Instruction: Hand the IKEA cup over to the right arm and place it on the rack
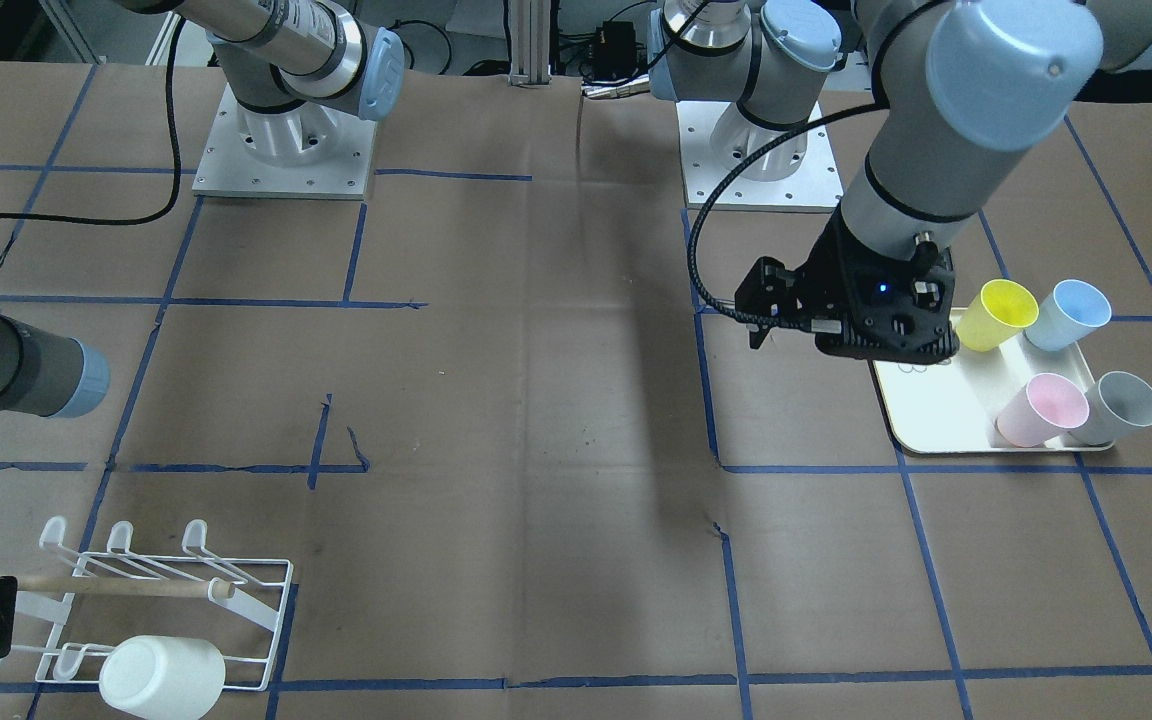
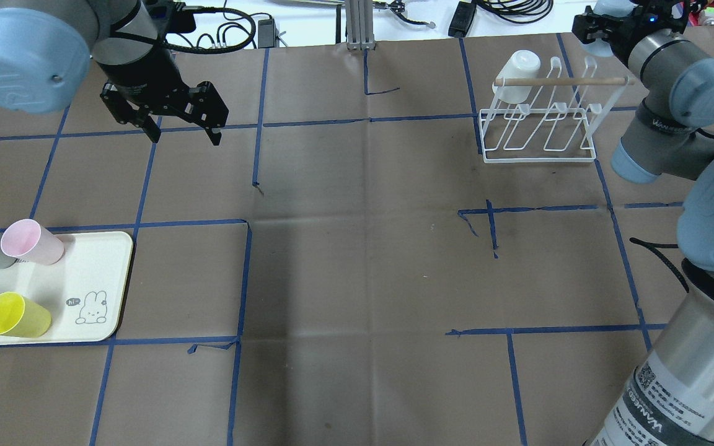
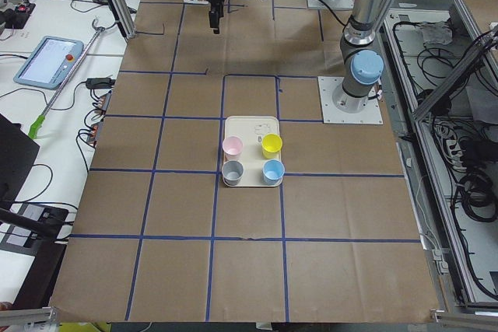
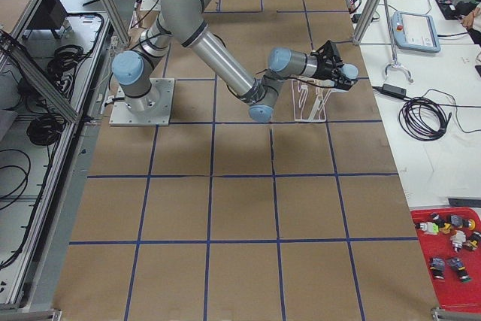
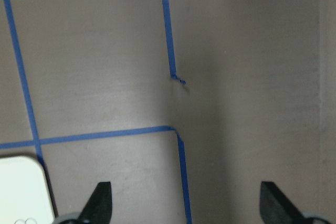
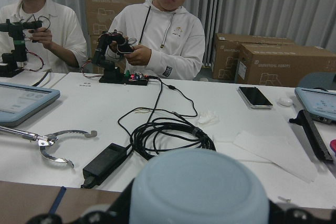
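Pale-blue cup [image 6: 199, 192] at the rack [image 2: 537, 133], placing step
Right gripper [image 2: 595, 25] pinches it, left gripper [image 2: 185, 137] is spread and empty; next it probably needs mouth-down lowering onto a free peg [image 2: 556, 65].

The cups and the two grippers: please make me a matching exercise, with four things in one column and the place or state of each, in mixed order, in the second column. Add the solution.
Column one
1 white cup
2 yellow cup
3 left gripper
4 right gripper

Column two
a on the cream tray
b open, holding nothing
c on the white rack
d shut on a pale blue cup

Pairs: 1-c, 2-a, 3-b, 4-d
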Action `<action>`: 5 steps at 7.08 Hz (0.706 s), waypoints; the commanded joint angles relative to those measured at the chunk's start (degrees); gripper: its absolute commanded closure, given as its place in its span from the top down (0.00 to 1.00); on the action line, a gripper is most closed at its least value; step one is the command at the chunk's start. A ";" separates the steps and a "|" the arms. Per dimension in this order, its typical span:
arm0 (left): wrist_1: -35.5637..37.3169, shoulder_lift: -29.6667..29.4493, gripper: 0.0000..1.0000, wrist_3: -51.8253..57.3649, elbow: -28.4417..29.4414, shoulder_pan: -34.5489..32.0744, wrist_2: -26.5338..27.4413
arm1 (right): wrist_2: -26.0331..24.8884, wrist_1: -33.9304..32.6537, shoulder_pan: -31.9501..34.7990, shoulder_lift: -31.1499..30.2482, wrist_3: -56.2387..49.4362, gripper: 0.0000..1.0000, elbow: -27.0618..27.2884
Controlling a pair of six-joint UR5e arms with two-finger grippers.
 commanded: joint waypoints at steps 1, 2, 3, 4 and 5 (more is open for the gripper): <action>-0.23 5.08 0.99 0.08 -4.90 -0.04 -0.21 | 0.11 -1.45 0.03 0.59 0.09 0.22 1.30; -0.05 5.70 0.99 0.17 -4.05 -0.04 -0.22 | 0.11 -2.24 0.03 0.85 0.09 0.22 2.09; 0.91 5.79 0.99 0.08 -3.78 -0.04 -0.39 | 0.20 -2.25 -0.06 1.29 0.09 0.22 2.88; 2.05 5.80 0.99 0.08 -3.87 -0.04 -0.48 | 0.11 -2.25 -0.06 1.55 0.18 0.24 3.23; 2.06 5.80 0.99 0.08 -4.04 -0.04 -0.48 | 0.20 -2.25 -0.06 1.55 0.09 0.43 3.32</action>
